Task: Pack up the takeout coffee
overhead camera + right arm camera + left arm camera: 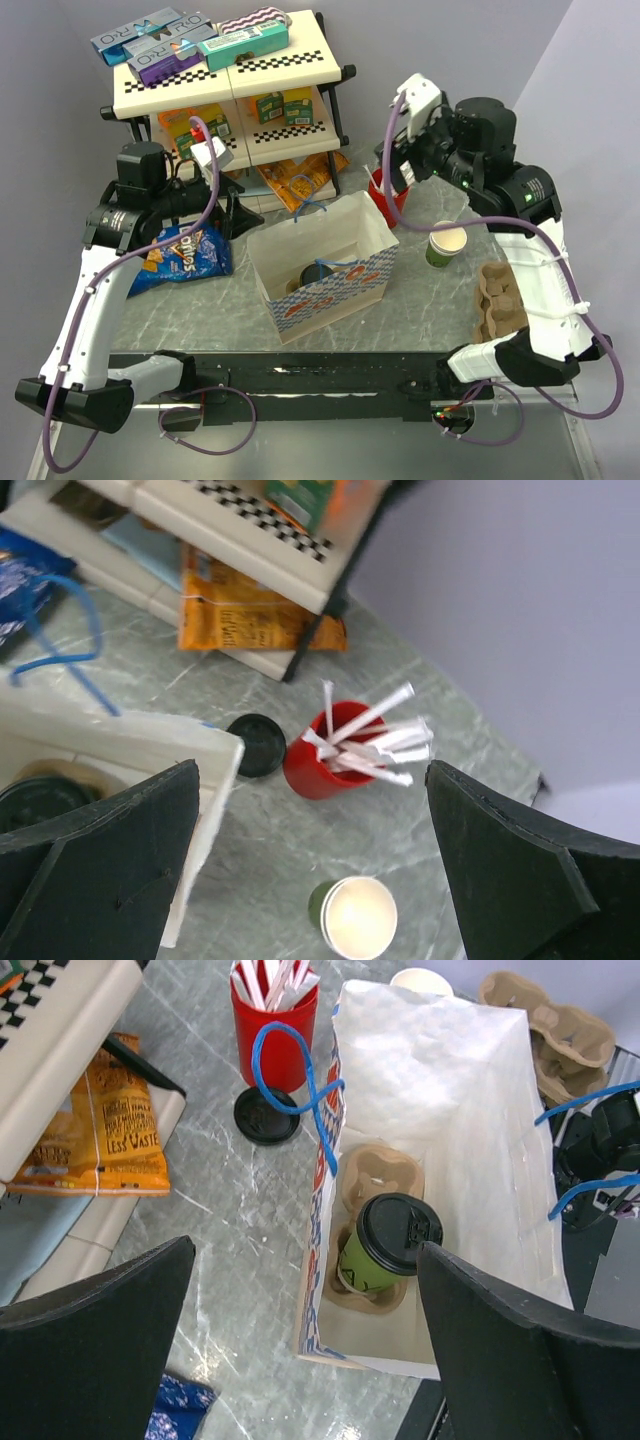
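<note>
- The left gripper (305, 1250) is spread wide and holds nothing. Its two matte black fingers (100, 1340) fill the lower corners of the left wrist view.
- The takeout coffee (385, 1245) stands low and right of centre in that view, just left of the right-hand finger and apart from both. It is a small green paper cup under a round black plastic lid.
- It sits upright in a moulded brown pulp carrier (375, 1175) on the floor of the bag (450, 1090), which is crinkled white paper, open at the top, with blue cord handles (290, 1070).
- The right gripper (312, 770) is also wide apart and empty. The coffee's lid shows at the lower left edge of its view.
- Higher in the left wrist view, a loose black lid (265, 1115) lies flat on the grey marbled table (230, 1220), just beside a red cup (275, 1035) of white sticks.
- In the top view, an unlidded green cup (446, 243) stands right of the bag.
</note>
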